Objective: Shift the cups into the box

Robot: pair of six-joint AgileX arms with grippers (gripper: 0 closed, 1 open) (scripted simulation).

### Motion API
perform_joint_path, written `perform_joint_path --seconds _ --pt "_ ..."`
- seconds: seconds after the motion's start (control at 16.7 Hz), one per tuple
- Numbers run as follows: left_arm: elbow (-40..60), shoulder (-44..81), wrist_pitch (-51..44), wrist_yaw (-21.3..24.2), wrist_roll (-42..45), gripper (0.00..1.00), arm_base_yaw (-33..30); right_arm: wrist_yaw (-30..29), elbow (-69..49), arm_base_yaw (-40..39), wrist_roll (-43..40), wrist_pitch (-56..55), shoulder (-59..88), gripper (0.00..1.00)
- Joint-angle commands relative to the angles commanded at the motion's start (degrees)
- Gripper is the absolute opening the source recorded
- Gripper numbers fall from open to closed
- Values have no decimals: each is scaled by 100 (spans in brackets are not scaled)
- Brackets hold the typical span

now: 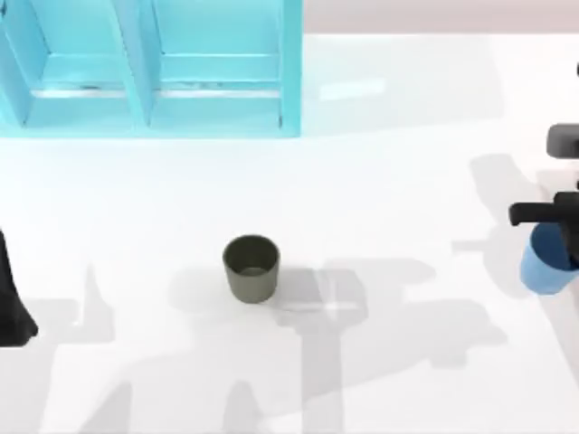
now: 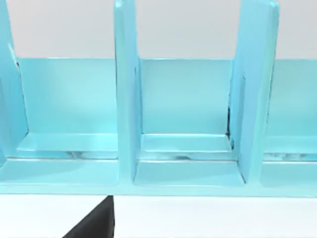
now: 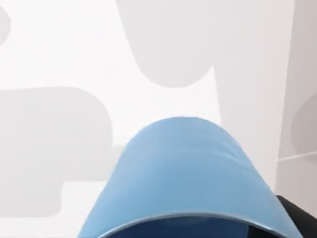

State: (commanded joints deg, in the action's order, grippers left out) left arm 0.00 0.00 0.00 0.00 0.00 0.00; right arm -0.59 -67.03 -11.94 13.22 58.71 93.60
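Note:
A dark olive-grey cup [image 1: 251, 268] stands upright and alone in the middle of the white table. At the table's right edge my right gripper [image 1: 554, 221] holds the rim of the bright blue cup [image 1: 545, 264], which looms very close in the right wrist view [image 3: 183, 178]. The box [image 1: 289, 72], a light blue case split by upright dividers into open compartments, lies at the back left; the left wrist view faces its compartments [image 2: 126, 99]. My left gripper [image 1: 11, 303] is parked at the table's left edge, far from both cups.
The white table [image 1: 389, 181] stretches open between the olive cup, the box and the blue cup, marked by nothing but arm shadows.

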Motion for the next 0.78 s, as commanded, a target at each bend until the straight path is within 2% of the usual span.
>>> perform_joint_path --seconds 0.42,0.78 --pt "0 0 0 0 0 100 0 43 -321 991 -1079 1003 -295 0" --pt "0 0 0 0 0 100 0 55 -363 1136 -1211 1083 -257 0"
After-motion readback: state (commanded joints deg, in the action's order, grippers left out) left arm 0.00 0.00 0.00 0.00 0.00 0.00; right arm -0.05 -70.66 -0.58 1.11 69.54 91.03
